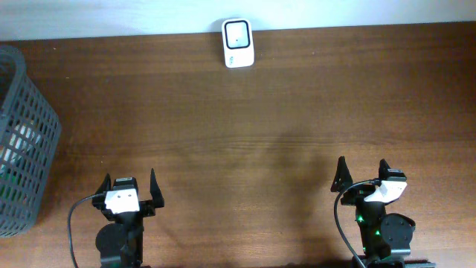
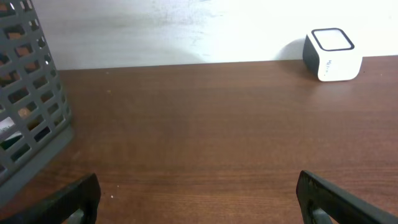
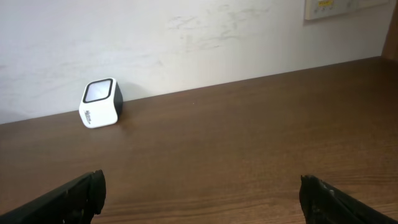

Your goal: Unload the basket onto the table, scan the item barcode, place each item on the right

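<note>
Two tools, the left tool (image 1: 130,180) and the right tool (image 1: 362,167), rest spread wide and empty. The small white box-shaped scanner (image 1: 238,43) sits far ahead between them, reachable by either. The item probably lies in the grey plastic lattice basket (image 1: 22,134), left of the left tool.

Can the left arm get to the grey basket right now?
Probably yes: the left gripper is open and only bare table lies between it and the basket to its left.

One white scanner (image 1: 238,43), one grey basket (image 1: 30,126) (contents unclear), two grippers: left gripper (image 1: 130,179) and right gripper (image 1: 362,165).
</note>
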{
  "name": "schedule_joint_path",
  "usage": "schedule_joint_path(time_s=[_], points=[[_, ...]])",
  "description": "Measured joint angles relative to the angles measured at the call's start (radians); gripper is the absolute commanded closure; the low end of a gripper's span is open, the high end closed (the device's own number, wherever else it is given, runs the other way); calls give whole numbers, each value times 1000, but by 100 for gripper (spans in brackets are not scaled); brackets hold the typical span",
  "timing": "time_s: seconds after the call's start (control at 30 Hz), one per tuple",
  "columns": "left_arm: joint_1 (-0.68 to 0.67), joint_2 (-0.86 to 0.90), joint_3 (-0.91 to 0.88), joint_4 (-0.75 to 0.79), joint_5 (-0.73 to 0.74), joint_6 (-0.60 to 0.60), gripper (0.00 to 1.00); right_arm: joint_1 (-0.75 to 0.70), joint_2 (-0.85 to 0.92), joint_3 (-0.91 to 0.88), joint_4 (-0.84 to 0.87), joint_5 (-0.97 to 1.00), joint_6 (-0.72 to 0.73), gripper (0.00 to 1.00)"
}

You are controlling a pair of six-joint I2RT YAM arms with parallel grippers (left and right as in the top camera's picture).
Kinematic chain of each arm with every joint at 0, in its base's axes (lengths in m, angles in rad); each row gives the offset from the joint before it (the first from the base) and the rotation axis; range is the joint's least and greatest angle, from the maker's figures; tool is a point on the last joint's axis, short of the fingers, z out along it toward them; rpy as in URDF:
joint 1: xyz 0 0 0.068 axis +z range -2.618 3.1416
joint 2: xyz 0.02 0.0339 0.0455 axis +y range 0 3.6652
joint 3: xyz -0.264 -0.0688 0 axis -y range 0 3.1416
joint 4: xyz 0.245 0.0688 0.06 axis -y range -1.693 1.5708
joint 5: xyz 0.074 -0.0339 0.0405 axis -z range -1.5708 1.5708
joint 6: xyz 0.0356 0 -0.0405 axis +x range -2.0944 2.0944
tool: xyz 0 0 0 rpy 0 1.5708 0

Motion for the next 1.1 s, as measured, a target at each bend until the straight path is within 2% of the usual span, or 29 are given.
schedule_joint_path(time_s=[0.8, 1.1], points=[[0, 0, 2, 51, 0, 0, 1, 0, 0, 0, 0, 0, 0, 2], [0, 0, 85, 29, 0, 0, 1, 0, 0, 0, 0, 0, 0, 2]])
